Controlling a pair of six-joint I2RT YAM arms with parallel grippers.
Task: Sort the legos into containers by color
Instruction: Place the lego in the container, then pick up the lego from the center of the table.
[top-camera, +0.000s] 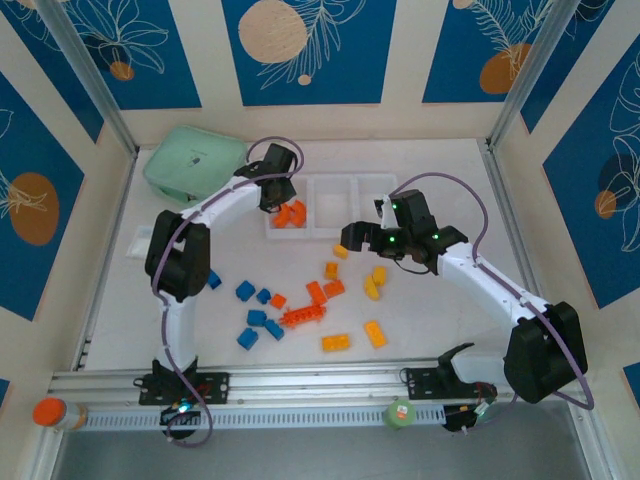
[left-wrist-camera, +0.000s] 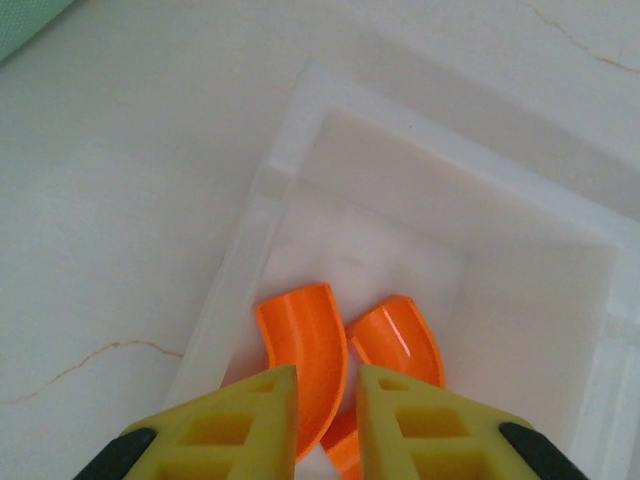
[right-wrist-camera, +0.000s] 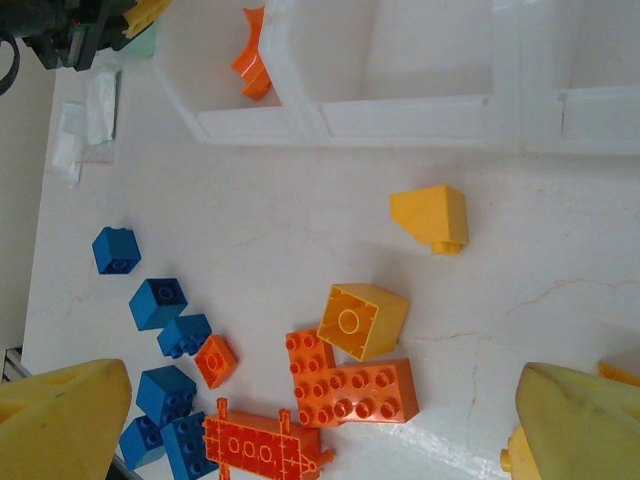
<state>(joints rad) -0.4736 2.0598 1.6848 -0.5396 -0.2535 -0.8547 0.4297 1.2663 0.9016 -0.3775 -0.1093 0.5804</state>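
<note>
- The row of three translucent bins (top-camera: 335, 233) sits mid-table (top-camera: 450, 180). The leftmost bin (left-wrist-camera: 235, 280) already holds curved red-orange bricks (left-wrist-camera: 400, 340).
- Left gripper (left-wrist-camera: 328, 385) hovers above that bin, jaws only narrowly parted, with a curved brick (left-wrist-camera: 300, 335) showing in the gap. I cannot tell if it is pinched. Best to open fully, then lift straight up.
- Right gripper (top-camera: 352, 238) is spread wide and empty above the loose legos (right-wrist-camera: 360, 390).
</note>
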